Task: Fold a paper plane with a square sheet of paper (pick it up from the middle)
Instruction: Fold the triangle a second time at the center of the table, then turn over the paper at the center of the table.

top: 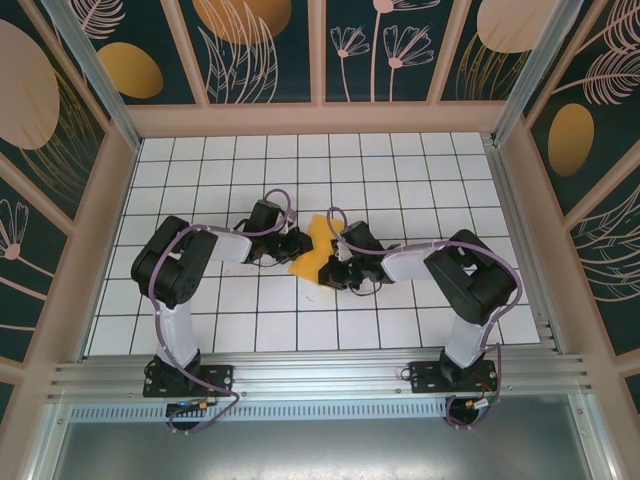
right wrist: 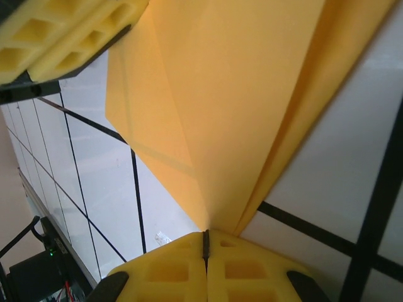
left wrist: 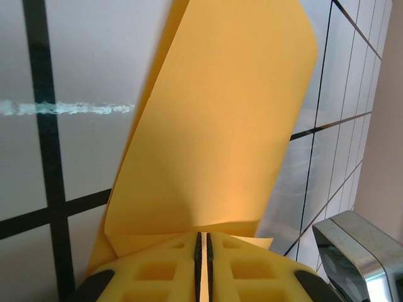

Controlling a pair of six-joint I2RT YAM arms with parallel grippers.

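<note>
Table was white tile with a black grid; boxed in by dark teal wall panels with leaf and flower prints in pale frames; aluminium rail ran along the near edge by the arm bases.

Square sheet of paper, orange-yellow and already creased into a smaller shape, sat mid-table between the two arms; left pincer had it from the left, right pincer from the right.

From above both pincers were dark clutter and partly under cable loops; jaw gap not readable there; could not tell if the paper touched the tiles or was lifted.

Left wrist view settled the left one: yellow pads pressed together with only a thin seam, paper edge pinched in it; sheet rose away as one broad flap with a rounded far corner, a second layer peeking along its left side. Pads were cut off by the bottom of the frame; a shiny metal piece at lower right was cut off too, not identifiable; a whitish scuff marked one tile.

Right wrist view showed the right pads equally tight, clamped on a pointed end where several folded layers met; creases fanned out from there; the left pincer's pads gripped the sheet's upper left corner.
</note>
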